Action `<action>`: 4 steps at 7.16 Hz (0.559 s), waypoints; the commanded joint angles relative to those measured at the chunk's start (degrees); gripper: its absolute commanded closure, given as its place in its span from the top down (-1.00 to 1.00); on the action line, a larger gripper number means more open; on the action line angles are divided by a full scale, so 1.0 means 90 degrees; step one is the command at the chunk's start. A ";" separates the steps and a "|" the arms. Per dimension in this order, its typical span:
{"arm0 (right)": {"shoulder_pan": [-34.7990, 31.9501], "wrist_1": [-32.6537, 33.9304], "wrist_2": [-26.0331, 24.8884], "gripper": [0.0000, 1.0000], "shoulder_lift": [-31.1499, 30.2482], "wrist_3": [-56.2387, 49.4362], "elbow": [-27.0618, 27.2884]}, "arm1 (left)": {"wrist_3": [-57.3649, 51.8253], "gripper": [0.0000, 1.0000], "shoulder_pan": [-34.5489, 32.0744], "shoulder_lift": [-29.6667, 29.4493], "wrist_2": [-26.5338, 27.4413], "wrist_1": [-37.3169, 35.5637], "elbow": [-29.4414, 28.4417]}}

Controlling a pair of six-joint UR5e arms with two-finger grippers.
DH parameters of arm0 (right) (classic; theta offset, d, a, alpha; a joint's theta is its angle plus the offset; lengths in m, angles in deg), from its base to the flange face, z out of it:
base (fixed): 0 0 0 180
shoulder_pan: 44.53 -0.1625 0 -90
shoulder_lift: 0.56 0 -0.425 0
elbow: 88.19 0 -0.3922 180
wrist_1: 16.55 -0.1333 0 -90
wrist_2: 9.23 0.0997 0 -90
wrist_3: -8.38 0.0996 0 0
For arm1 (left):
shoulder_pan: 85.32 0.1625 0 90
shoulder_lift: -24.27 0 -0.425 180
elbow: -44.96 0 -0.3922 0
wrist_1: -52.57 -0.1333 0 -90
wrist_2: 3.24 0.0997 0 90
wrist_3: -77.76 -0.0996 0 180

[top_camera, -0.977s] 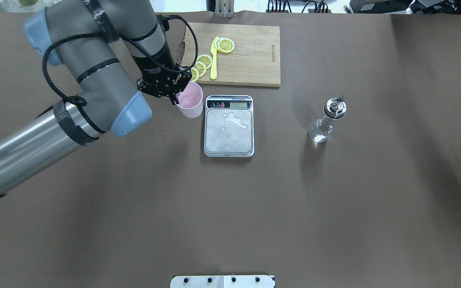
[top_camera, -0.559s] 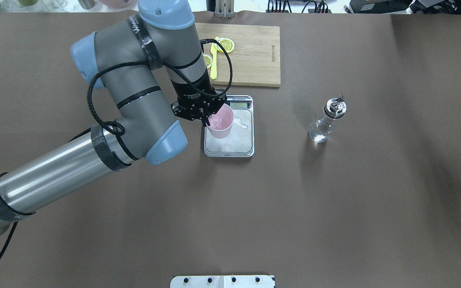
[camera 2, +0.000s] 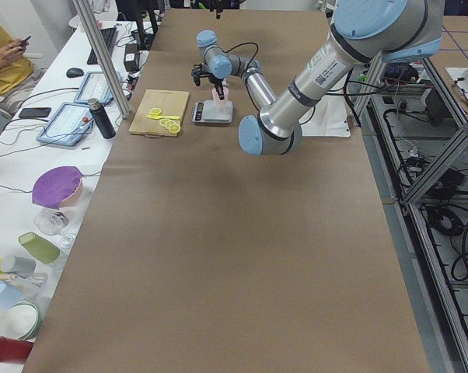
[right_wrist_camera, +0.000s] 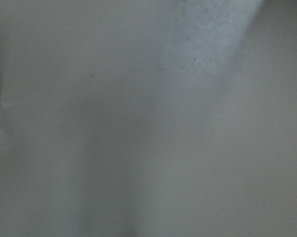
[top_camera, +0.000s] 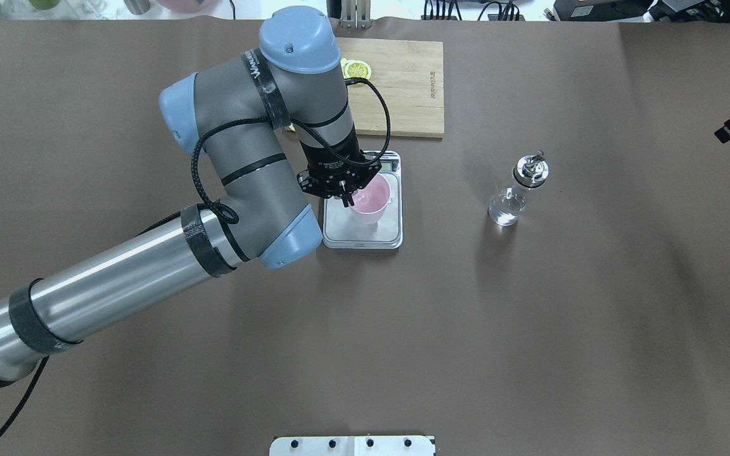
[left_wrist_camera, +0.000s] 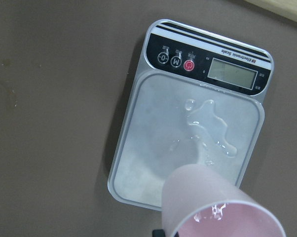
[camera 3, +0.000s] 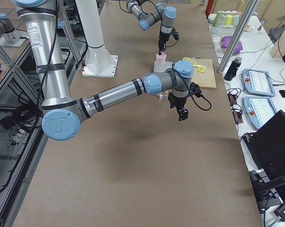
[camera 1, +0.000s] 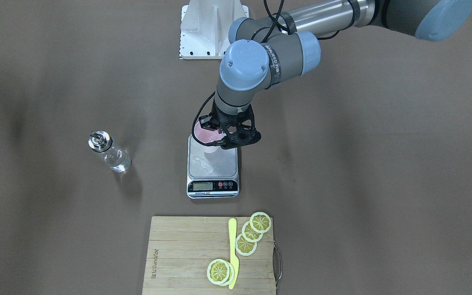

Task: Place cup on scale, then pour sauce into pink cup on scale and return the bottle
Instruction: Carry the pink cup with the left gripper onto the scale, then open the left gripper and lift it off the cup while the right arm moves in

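Observation:
My left gripper (top_camera: 346,194) is shut on the rim of the pale pink cup (top_camera: 371,199) and holds it upright over the scale (top_camera: 365,235). I cannot tell whether the cup's base touches the platform. The left wrist view shows the cup (left_wrist_camera: 215,202) over the near part of the scale (left_wrist_camera: 153,148), with a small puddle of clear liquid (left_wrist_camera: 210,121) on the steel. The clear glass bottle (top_camera: 518,189) with a metal spout stands upright on the table to the right of the scale. My right gripper (camera 3: 182,113) hovers beyond the bottle, and it is open.
A bamboo cutting board (top_camera: 403,82) lies behind the scale, with lemon slices (camera 1: 252,233) and a yellow knife (camera 1: 232,250) on it. The robot's base plate (camera 1: 213,32) is at the near table edge. In the front-facing view the bottle (camera 1: 109,153) stands left of the scale (camera 1: 213,168).
My left arm has carried the pink cup from the table left of the scale rightward to over the platform. The right gripper has shifted slightly at the right edge.

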 commanded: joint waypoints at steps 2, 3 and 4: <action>0.0408 -0.0003 0.0046 1.00 0.0131 0.0014 0.0279 | -0.0023 -1.00 0.0005 0.0022 0.0018 0.0107 -0.0084; 0.0486 -0.0003 0.0047 1.00 0.0140 0.0024 0.0356 | -0.0023 -1.00 0.0015 0.0042 0.0202 0.0107 -0.0094; 0.0554 -0.0003 0.0095 1.00 0.0150 0.0024 0.0376 | -0.0023 -1.00 0.0092 0.0042 0.0368 0.0252 -0.0162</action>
